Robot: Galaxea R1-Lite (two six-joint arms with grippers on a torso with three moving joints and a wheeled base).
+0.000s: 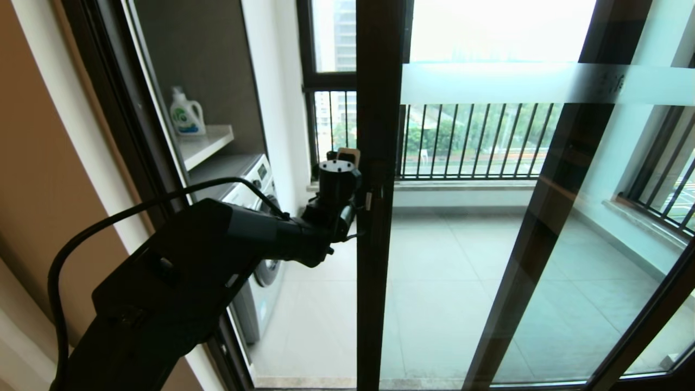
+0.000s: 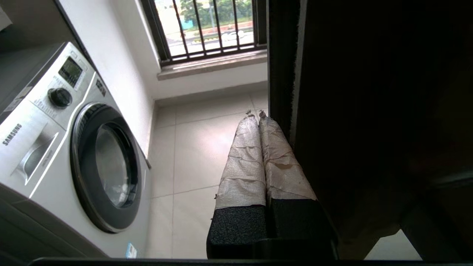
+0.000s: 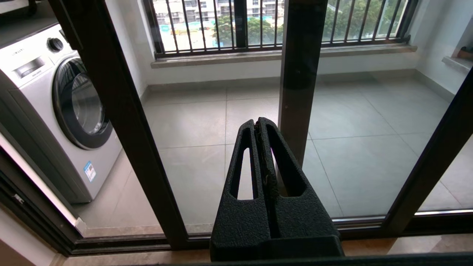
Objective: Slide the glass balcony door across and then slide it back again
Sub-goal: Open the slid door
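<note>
From the head, the glass balcony door [image 1: 378, 163] stands partly slid across. Its dark upright edge runs top to bottom, and an open gap lies on the claw's side of that edge. Through the gap sit a washing machine [image 1: 260, 217], a shelf [image 1: 209, 144] with a white soap bottle [image 1: 186, 114], and bare floor tiles [image 1: 326, 315]. The left claw [image 1: 355, 209] is up at the door's edge, right against the frame near the small handle. The frosted band [image 1: 521, 82] crosses the glass high above the claw and off to the far side. A window with black bars [image 1: 472, 141] lies well beyond the claw.

From the left wrist, the two taped fingers [image 2: 247, 159] are pressed together — nothing between them. The door frame [image 2: 284, 74] rises just beside them, touching the nearer finger along its side. The washing machine stands apart on the other side, with open floor in between.

From the right wrist, the right claw [image 3: 258, 123] is pinched closed and holds nothing. It hangs back from the glass — a dark frame post [image 3: 299, 74] stands past its tips, not touching.
</note>
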